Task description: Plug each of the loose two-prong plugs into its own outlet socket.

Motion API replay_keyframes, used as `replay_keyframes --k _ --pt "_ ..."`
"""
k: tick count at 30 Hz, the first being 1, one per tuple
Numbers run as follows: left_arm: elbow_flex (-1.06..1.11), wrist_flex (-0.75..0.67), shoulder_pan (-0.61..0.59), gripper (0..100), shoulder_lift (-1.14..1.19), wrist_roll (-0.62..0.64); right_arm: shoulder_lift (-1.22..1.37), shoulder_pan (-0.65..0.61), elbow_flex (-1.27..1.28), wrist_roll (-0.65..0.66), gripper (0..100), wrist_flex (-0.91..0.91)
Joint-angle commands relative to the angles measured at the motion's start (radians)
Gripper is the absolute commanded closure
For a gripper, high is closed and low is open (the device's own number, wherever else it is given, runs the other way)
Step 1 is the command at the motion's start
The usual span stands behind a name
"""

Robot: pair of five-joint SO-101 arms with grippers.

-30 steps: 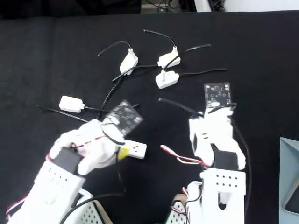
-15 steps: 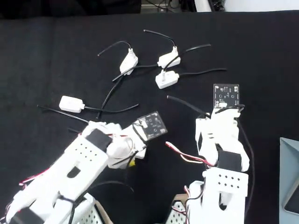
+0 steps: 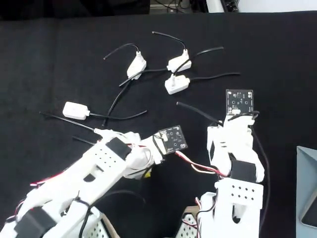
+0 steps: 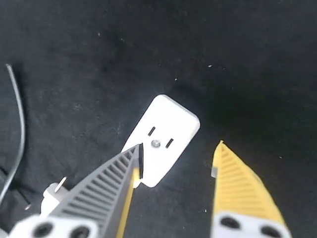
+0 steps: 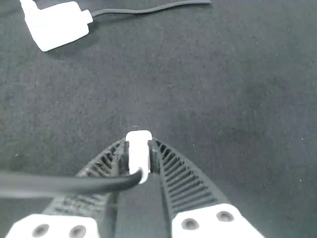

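- One white socket [image 4: 163, 134] lies flat on the table [image 3: 277, 49], slots up, between the left fingers [image 4: 237, 183], which stand apart.
- One white plug [image 5: 138, 148] with a black cord is clamped in the right fingers [image 5: 185, 178].
- Four more white corded pieces lie loose farther out: a cluster of three [image 3: 176, 84] and a lone one [image 3: 75, 110]. Plug or socket, cannot tell.
- The table has a black cloth, with a grey container [image 3: 307, 188] at its right side.

The high camera looks down on the bench [image 3: 49, 59], arms entering at its near edge. Each wrist camera sights along its pincer, close above the bench: left pincer [image 4: 179, 146] over a socket [image 4: 161, 139], right pincer [image 5: 138, 141] toward a corded block [image 5: 54, 25] [image 3: 176, 84] that the high view shares.
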Motion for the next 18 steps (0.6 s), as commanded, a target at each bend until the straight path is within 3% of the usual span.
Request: replay_keyframes --k 1,10,18 --pt "-0.054 -0.043 0.010 77 0.066 -0.012 -0.013 0.015 -0.004 0.031 98.7 0.002" --pt "-0.216 -0.051 -0.039 77 0.295 -0.008 -0.013 0.015 -0.002 0.034 98.7 0.002" --pt "-0.294 -0.049 -0.096 87 0.358 -0.008 -0.013 0.015 -0.002 0.034 98.7 0.002"
